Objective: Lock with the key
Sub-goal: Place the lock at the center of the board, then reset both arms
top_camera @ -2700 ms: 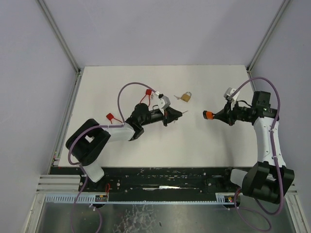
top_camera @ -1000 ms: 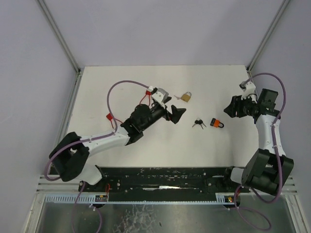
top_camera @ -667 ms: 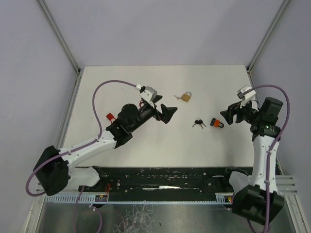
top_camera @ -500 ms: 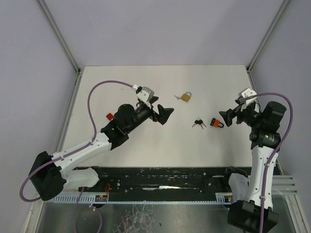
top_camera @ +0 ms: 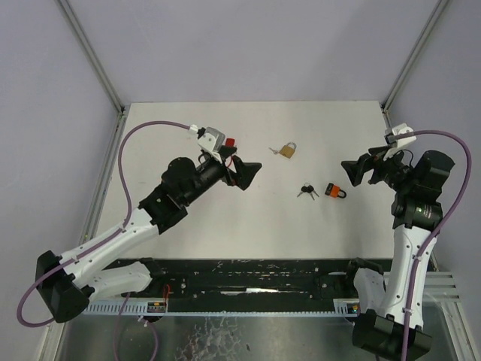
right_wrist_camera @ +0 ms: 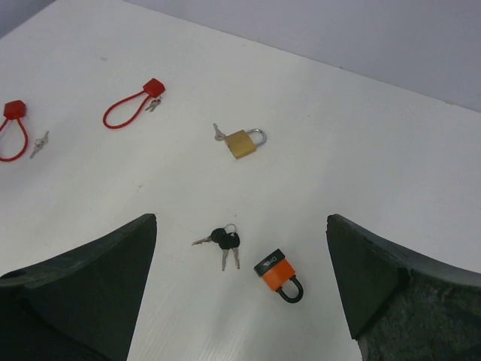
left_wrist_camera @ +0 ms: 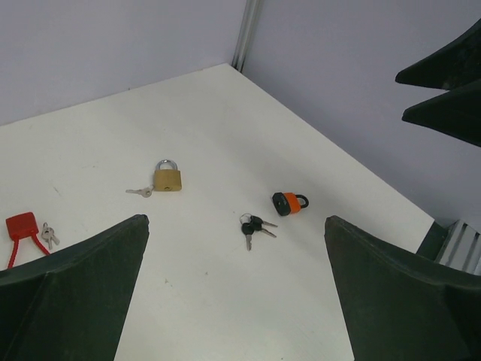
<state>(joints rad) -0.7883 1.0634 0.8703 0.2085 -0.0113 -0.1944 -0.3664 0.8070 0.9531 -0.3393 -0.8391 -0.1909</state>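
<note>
You look down from above and behind the arms onto the whole white table [top_camera: 323, 128]. Both wrist cameras sit raised, angled down across it between their own fingers [left_wrist_camera: 68, 301]. All three views share the brass padlock [top_camera: 285, 150], keys [top_camera: 306, 190] and orange padlock [top_camera: 335, 191].

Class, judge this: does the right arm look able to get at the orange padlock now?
Probably yes: the open right gripper hangs near the orange padlock, with nothing lying between them.

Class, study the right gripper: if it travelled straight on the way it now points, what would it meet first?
Probably nothing on the table: it points nearly level and would pass over the orange padlock, framed in the wrist view by the fingers of the open right gripper. The black keys lie just beyond. Depth is hard to judge.
</note>
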